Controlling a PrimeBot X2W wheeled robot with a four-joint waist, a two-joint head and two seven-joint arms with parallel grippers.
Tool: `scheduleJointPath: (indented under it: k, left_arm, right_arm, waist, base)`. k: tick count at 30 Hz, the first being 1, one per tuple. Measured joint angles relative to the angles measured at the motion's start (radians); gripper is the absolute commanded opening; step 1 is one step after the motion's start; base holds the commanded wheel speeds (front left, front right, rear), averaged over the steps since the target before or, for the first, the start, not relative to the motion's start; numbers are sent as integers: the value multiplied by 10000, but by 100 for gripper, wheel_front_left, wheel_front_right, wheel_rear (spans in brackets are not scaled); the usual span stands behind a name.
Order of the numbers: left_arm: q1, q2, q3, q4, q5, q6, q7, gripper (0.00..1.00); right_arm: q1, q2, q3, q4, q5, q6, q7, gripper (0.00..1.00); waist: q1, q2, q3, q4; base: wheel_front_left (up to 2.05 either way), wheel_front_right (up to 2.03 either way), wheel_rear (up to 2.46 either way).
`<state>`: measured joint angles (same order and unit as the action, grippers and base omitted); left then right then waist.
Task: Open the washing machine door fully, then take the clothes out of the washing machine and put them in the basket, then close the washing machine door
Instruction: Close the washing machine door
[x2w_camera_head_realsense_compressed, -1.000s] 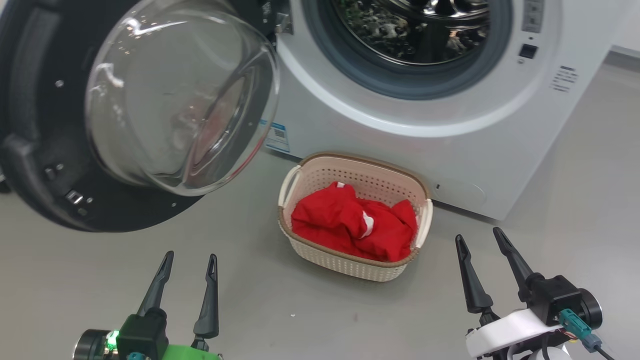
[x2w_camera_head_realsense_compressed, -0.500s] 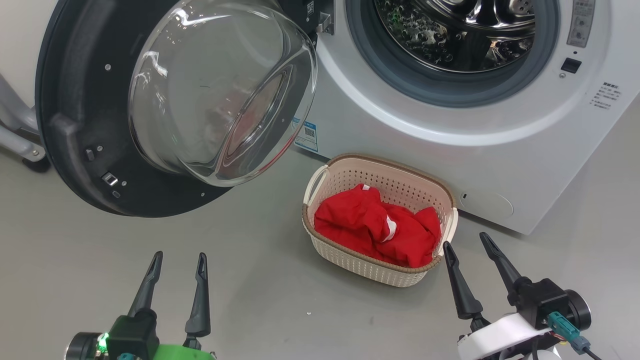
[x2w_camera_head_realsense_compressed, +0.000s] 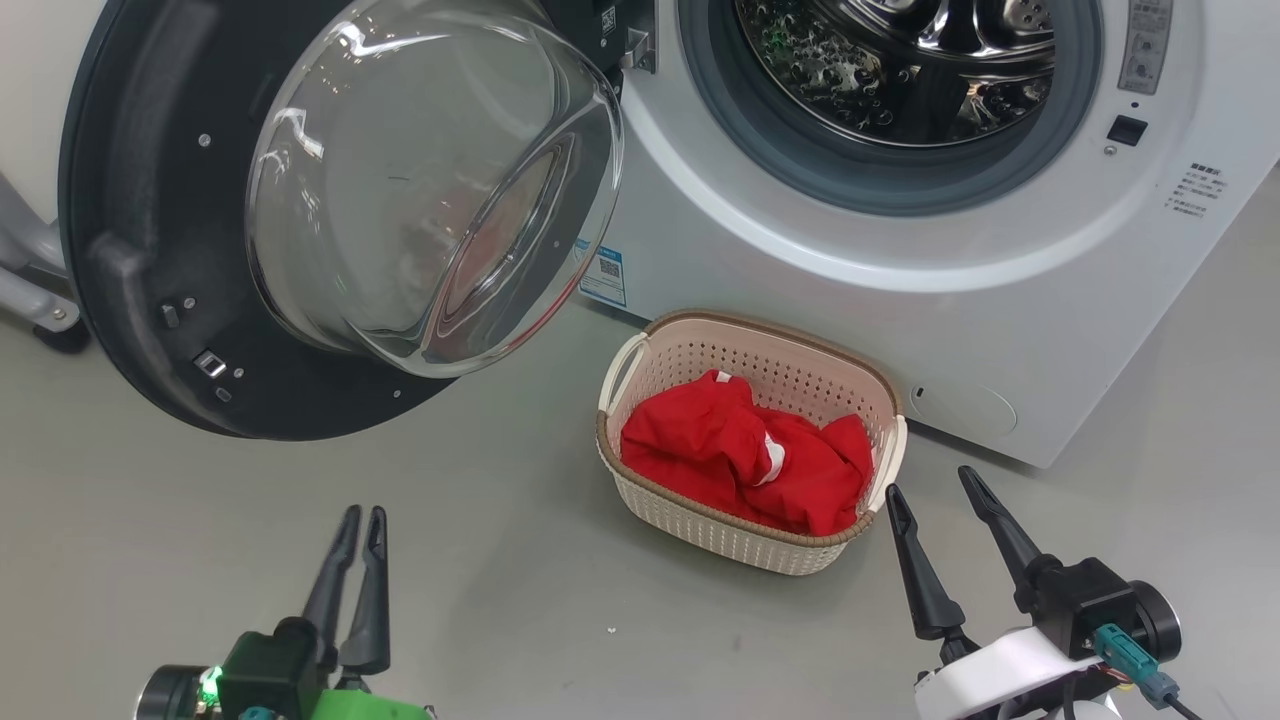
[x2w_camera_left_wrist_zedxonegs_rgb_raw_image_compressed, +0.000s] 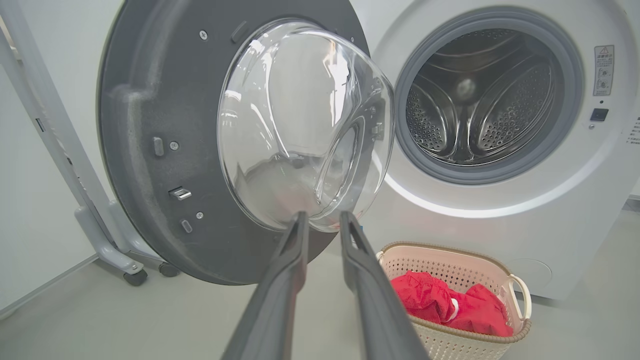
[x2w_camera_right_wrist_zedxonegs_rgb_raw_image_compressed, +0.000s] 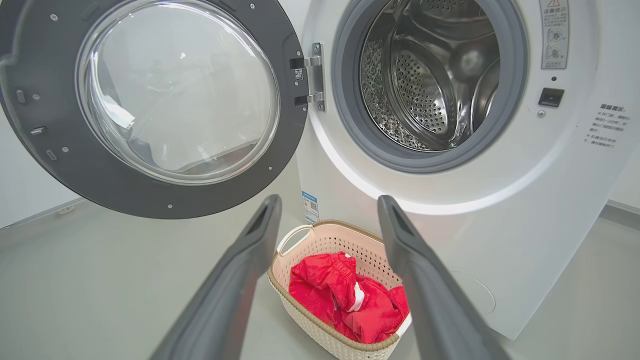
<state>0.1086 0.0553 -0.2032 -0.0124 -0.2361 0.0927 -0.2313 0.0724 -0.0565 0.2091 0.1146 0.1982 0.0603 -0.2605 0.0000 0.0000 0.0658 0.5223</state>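
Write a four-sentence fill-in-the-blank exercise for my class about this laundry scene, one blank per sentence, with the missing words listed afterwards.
1. The clothes in the basket are coloured ____.
2. The washing machine door stands ____.
3. The basket sits on the floor in ____ of the washing machine.
4. Of the left gripper and the right gripper, the ____ one has its fingers spread wider.

Missing words: red; open; front; right.

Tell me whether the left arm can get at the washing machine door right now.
Probably yes. The washing machine door hangs open ahead of the left gripper, with only bare floor between them; the basket sits off to the right.
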Motion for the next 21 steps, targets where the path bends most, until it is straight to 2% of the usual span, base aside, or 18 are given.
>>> scheduleJointPath:
  k: [9, 12, 17, 20, 21]
  left_arm:
    - [0, -2, -173, 17, -165, -142, 0, 0]
    - [2, -10, -267, -15, -882, -566, 12, 0]
    - [13, -38, -257, -376, -3106, -1450, 2, 0]
    - [118, -61, -349, -863, -5695, -2197, -12, 0]
    - [308, -50, -552, -1231, -6335, -2220, -115, 0]
  right_arm:
    - [-1, 6, 8, 46, 0, 0, 0, 100]
    - [-3, 8, 31, 48, 0, 0, 0, 100]
    - [-3, 10, 35, 52, 0, 0, 0, 100]
    - [-5, 12, 35, 56, 0, 0, 0, 100]
    - [-6, 13, 33, 58, 0, 0, 0, 100]
  waist:
    - [0, 0, -49, 58]
    - [0, 0, -49, 71]
    - [0, 0, -29, 79]
    - [0, 0, -13, 80]
    - [0, 0, -5, 79]
  base:
    - [0, 0, 0]
    - [0, 0, 0]
    - [0, 0, 0]
    - [0, 0, 0]
    - [0, 0, 0]
